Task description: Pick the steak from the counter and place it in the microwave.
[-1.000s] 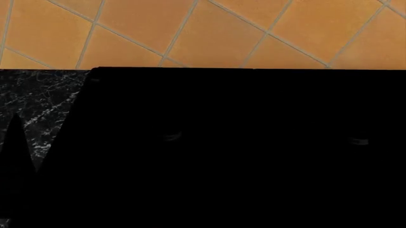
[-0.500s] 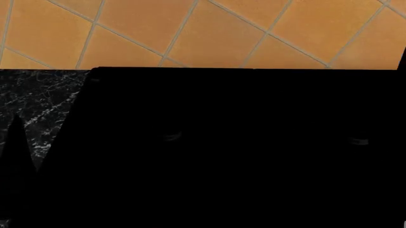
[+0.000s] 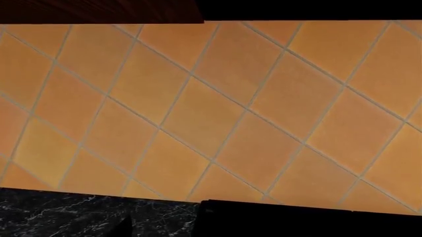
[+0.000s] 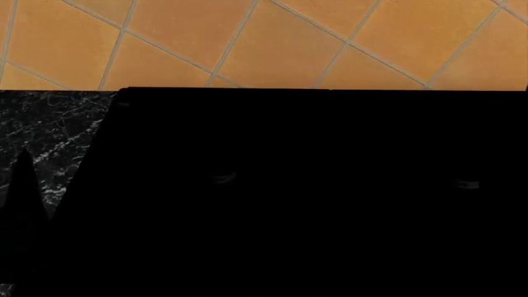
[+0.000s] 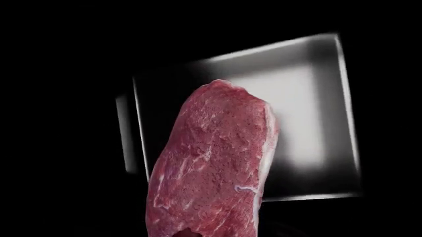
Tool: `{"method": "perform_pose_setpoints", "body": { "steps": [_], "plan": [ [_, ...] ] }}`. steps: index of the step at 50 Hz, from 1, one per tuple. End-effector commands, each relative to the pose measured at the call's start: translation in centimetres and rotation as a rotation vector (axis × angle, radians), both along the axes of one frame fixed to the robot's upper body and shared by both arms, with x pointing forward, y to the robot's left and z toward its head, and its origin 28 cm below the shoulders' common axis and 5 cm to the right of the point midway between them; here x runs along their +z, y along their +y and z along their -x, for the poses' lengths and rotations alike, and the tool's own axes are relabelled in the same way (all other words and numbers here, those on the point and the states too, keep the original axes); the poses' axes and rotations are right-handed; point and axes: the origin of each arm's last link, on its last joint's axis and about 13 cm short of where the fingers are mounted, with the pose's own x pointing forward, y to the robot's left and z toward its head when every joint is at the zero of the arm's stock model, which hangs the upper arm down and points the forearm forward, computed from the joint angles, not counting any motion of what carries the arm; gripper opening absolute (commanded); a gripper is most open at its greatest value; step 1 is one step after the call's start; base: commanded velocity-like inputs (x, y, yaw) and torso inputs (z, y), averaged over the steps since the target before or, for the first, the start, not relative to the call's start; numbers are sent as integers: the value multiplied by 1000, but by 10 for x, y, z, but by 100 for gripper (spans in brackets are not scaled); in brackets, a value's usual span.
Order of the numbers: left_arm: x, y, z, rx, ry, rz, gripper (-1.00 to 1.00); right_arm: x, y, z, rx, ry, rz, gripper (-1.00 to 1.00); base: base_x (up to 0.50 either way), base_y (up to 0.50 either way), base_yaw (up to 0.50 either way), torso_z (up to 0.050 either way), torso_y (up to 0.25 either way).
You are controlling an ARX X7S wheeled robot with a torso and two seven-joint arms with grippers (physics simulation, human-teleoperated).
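The steak [image 5: 211, 163], deep red-pink with pale streaks, fills the middle of the right wrist view. It hangs close to the camera, held at its near end by my right gripper, whose fingers are almost wholly hidden behind the meat. Behind it is the grey, lit inside of the microwave [image 5: 303, 98], with darkness all around. The steak and the right gripper do not show in the head view. The black veined counter [image 4: 49, 124] is at the left of the head view and also shows in the left wrist view [image 3: 66, 217]. A dark pointed shape [image 4: 23, 192] over the counter may be my left gripper.
The plain black stovetop [image 4: 313, 185] fills most of the head view and also shows in the left wrist view [image 3: 303, 222]. The orange tiled wall [image 4: 272, 37] stands behind it. A dark wood cabinet edge [image 3: 99, 10] hangs above the tiles.
The dark pointed shape at the left of the head view has shifted slightly. A dark sliver at the right edge half a second ago is gone.
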Motion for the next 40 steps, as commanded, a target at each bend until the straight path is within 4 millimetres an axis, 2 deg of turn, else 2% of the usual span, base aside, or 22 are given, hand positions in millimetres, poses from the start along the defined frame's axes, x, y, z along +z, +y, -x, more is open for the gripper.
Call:
{"method": "perform_pose_setpoints", "body": {
  "steps": [1,17,18,29,40],
  "plan": [
    [-1,0,-1,2,2,1,100,0,-1,-3,-5,11,-13,-100,0,0,0,0,0],
    [0,0,1,0,1,-1,100,-4,-4,-11,-23,86,-77,-100,0,0,0,1,0],
    [0,0,2,1,2,0,100,-4,-4,-11,-22,91,-77,100,0,0,0,0,0],
    [2,0,1,1,-3,0,100,-3,-4,-7,-31,80,-71,100,0,0,0,0,0],
    [0,0,-1,2,-2,-1,100,3,-2,6,-21,-14,-48,100,0,0,0,0,0]
  ]
}}
